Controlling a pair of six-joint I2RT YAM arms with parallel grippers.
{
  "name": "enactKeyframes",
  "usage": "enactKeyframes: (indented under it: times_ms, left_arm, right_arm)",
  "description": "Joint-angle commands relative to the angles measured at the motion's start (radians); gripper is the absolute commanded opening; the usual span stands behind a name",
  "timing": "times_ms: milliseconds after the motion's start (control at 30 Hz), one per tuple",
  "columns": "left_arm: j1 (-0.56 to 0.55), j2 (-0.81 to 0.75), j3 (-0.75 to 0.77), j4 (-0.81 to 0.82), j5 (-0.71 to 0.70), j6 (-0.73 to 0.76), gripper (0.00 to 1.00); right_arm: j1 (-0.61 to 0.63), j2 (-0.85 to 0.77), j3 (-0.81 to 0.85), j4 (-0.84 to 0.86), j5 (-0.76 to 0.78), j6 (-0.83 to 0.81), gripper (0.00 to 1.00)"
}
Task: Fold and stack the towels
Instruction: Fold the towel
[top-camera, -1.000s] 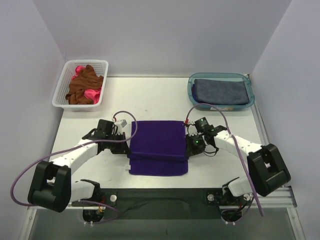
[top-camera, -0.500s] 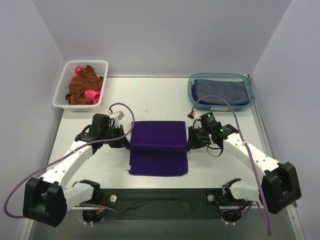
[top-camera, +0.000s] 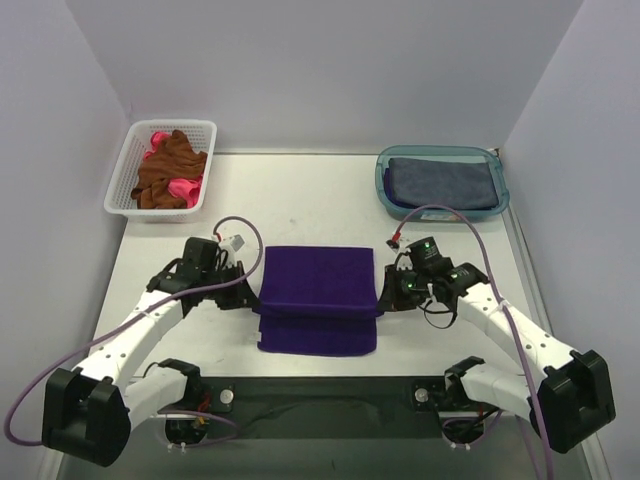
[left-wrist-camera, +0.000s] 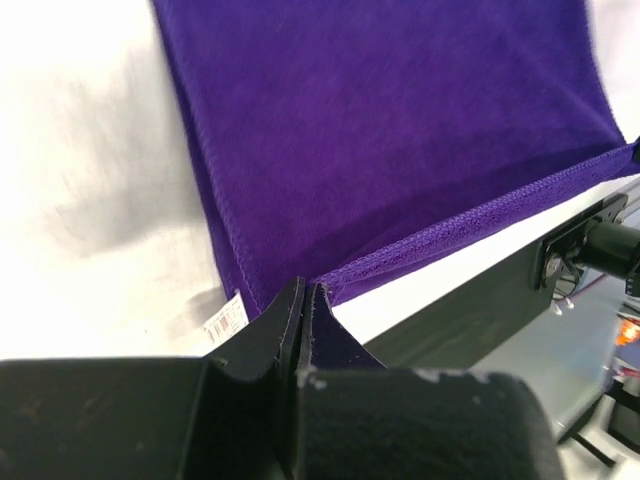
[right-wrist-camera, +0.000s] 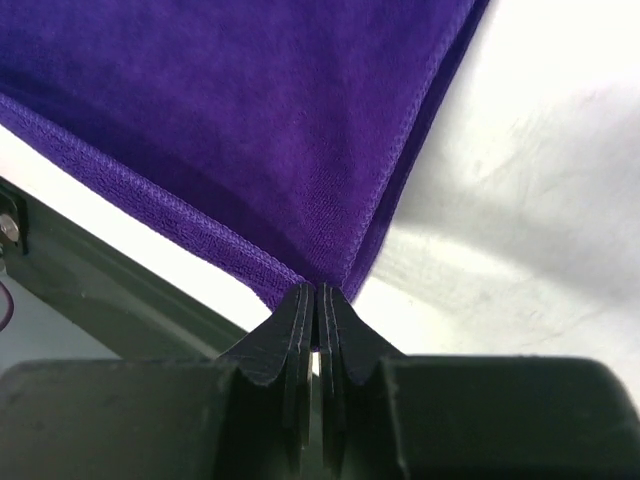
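Observation:
A deep purple towel lies at the middle of the table, its upper layer lifted and drawn toward the near edge. My left gripper is shut on the towel's left corner. On the opposite side my right gripper is shut on the right corner. The towel hangs stretched between both grippers, its hem taut. A slate blue-grey towel lies folded in the teal tub. Rust-brown and pink towels are bunched in the white basket.
The basket stands at the back left, the tub at the back right. The dark front rail with both arm bases runs along the table's near edge. White walls close in the left, back and right sides.
Both grippers have lifted the purple towel's held edge higher above the table. Both arms have swung outward at the elbows.

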Motion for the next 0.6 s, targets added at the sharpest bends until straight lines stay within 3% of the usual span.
enactKeyframes:
  times_ms: [0, 567]
  left_arm:
    - [0.01, 0.043, -0.041, -0.049, -0.105, -0.029, 0.0]
    - [-0.063, 0.215, -0.067, 0.015, -0.129, -0.015, 0.0]
  right_arm:
    - [-0.006, 0.029, -0.046, -0.093, 0.082, 0.037, 0.0]
    - [-0.003, 0.25, -0.095, 0.019, 0.084, 0.06, 0.0]
